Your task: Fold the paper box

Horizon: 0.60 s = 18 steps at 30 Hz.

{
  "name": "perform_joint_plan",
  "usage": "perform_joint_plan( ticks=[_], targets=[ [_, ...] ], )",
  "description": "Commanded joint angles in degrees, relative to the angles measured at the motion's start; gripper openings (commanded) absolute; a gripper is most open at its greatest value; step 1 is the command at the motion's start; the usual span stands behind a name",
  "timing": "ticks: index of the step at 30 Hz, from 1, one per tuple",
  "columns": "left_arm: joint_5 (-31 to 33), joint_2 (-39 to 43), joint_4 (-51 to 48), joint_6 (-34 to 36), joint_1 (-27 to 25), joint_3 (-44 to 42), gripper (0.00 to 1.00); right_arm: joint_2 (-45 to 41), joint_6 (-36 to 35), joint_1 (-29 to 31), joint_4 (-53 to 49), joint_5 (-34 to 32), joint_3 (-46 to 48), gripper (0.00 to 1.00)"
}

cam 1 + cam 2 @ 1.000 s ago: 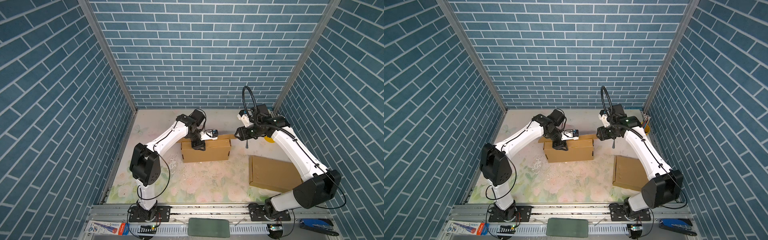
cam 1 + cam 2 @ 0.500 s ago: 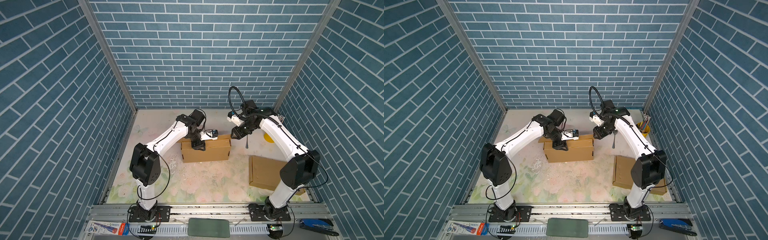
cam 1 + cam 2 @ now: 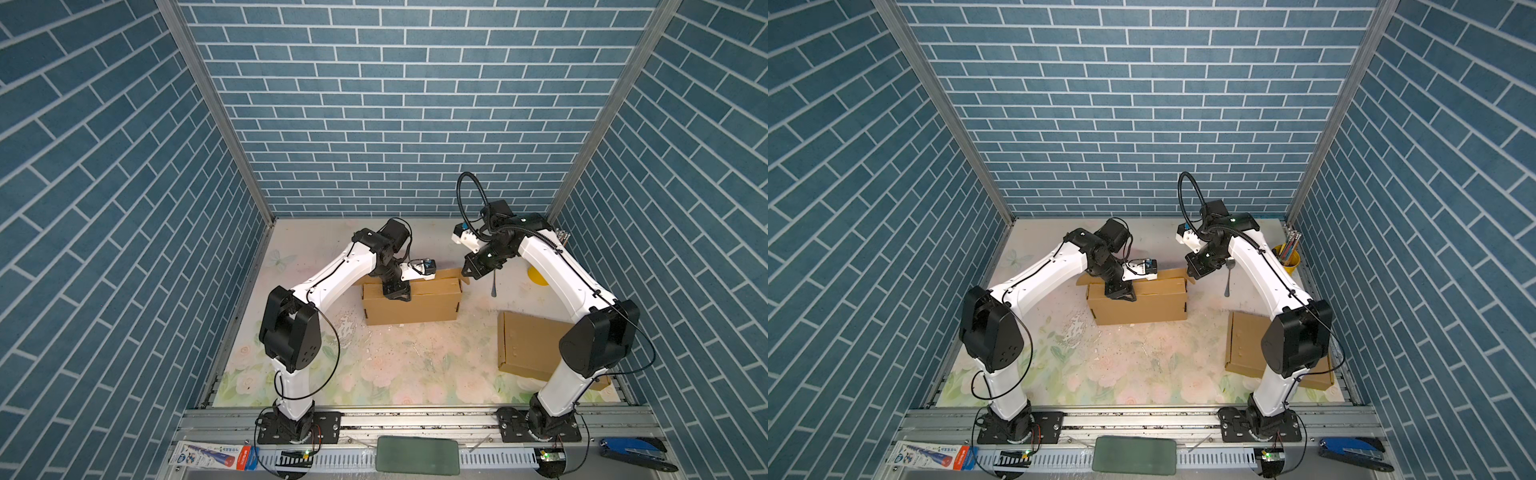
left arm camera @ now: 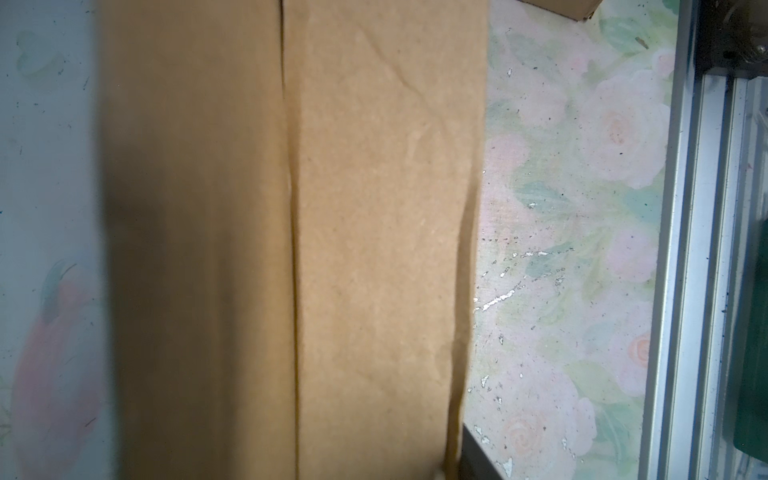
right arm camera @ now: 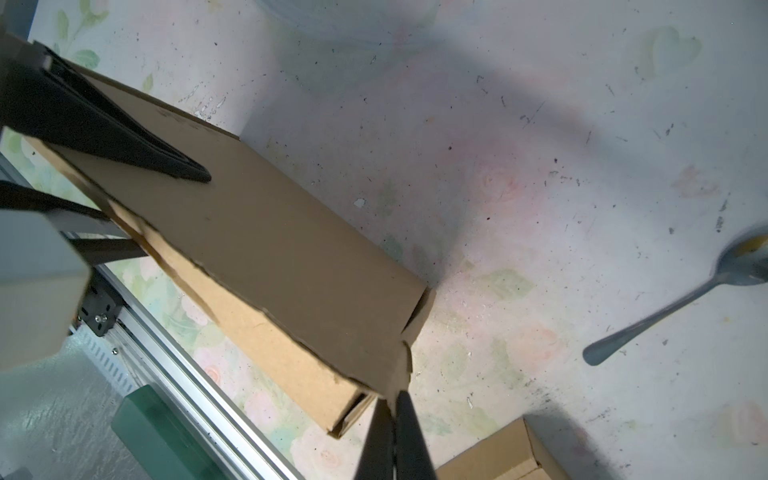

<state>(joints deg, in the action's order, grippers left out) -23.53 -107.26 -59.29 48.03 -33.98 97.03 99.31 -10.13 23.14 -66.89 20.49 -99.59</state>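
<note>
**Entry: paper box [image 3: 411, 307].** Stands on the bench [image 3: 395, 374] toward the back edge, roughly midway between the left and right edges and clear of both. Long axis parallel to the back edge, a short end toward each arm. Mostly closed on top. Rear top flap [image 5: 270, 249] not yet flat, its right-hand corner raised.

**Entry: right end effector [image 3: 467, 274].** Placed at the box's right short end, on the back-edge side, tips down at the flap's raised corner. Fingers [image 5: 409, 440] together, the cardboard corner meeting their very tip. Pinched or only touched, not decidable. By far the nearer of the two to that corner.

**Entry: left end effector [image 3: 397, 293].** Set down on the box's top, left of its middle. Fingers apart, one laid flat on the upper panel, the other beyond that panel's edge. Clamping or merely bracing, cannot tell.

**Governing relation, as judged.** Flap hinge along the long axis, free corner directly under the right tips, box body lying from there toward the left edge. Calls for a fold across the short axis, toward the front edge, with the left side as anchor.

**Also present.** Spoon [image 5: 665, 307] just off the box's right end. Spare flat carton [image 3: 528, 345] near the right front corner.
</note>
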Motion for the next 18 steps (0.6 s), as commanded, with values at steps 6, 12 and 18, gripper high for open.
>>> perform_joint_plan(
  ticks=[6, 12, 18],
  targets=[
    [0.5, -4.6, -0.6, 1.2, -0.1, -3.7, 0.27, -2.3, 16.5, 0.3, 6.0, 5.4, 1.3, 0.0],
    [0.3, -4.7, -0.6, 1.2, -0.2, -3.6, 0.27, -2.8, 24.4, 0.2, 9.5, 8.5, 3.2, 0.0],
    [0.8, -4.5, -0.4, 1.3, -0.3, -3.9, 0.27, -3.9, 22.1, 0.2, 6.2, 1.3, 3.4, 0.09]
  ],
)
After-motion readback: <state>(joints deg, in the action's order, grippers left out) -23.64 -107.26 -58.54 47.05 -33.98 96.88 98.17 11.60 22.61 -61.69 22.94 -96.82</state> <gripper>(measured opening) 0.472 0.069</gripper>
